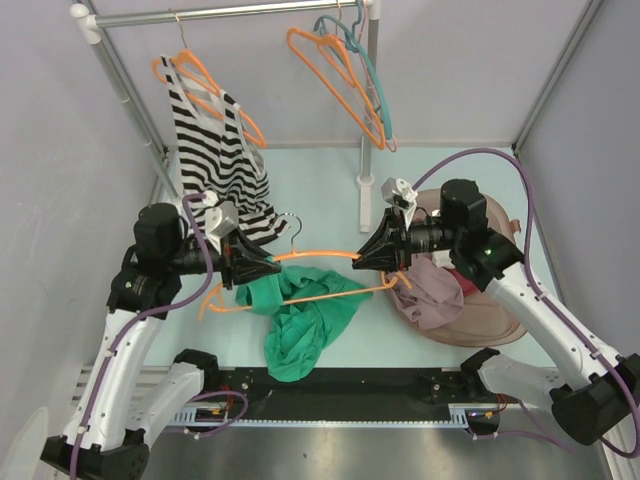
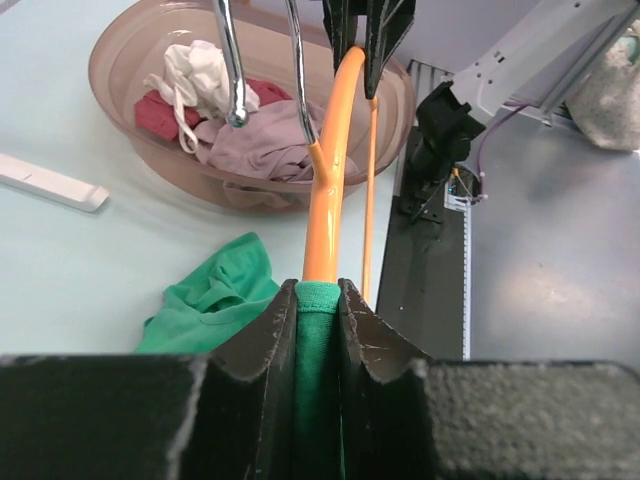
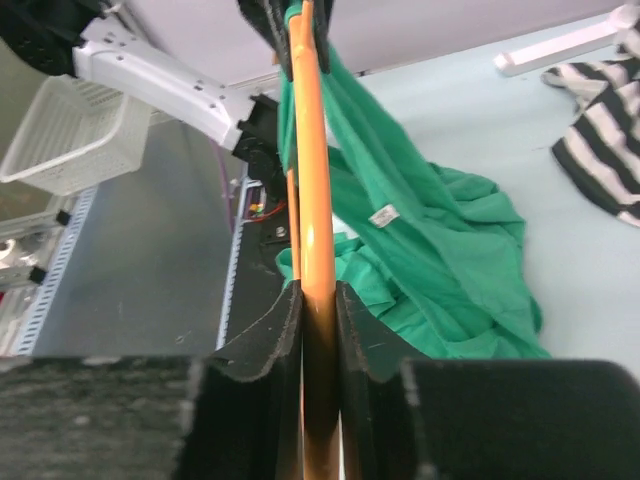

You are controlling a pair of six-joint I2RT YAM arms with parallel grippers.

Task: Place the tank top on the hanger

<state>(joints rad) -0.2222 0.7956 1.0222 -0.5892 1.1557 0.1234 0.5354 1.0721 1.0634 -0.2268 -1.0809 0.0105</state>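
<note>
Nearest the front edge of the counter (image 1: pixel 320 190), the one green tank top (image 1: pixel 300 325) lies bunched up. Its upper part is lifted onto the single orange hanger (image 3: pixel 312 200) held just above it. The left end effector (image 2: pixel 320 300) is clamped on one hanger arm with green fabric pinched in. The right end effector (image 3: pixel 318 300) is clamped on the bare other arm. One brown tub (image 1: pixel 500 325) sits to the right. Past that is bare counter, then one striped top (image 1: pixel 215 150) and one teal hanger (image 1: pixel 380 90) on the rail (image 1: pixel 230 12).

A lab test cell: plain panel walls (image 1: pixel 50 150), clothes rail (image 1: pixel 230 12).
</note>
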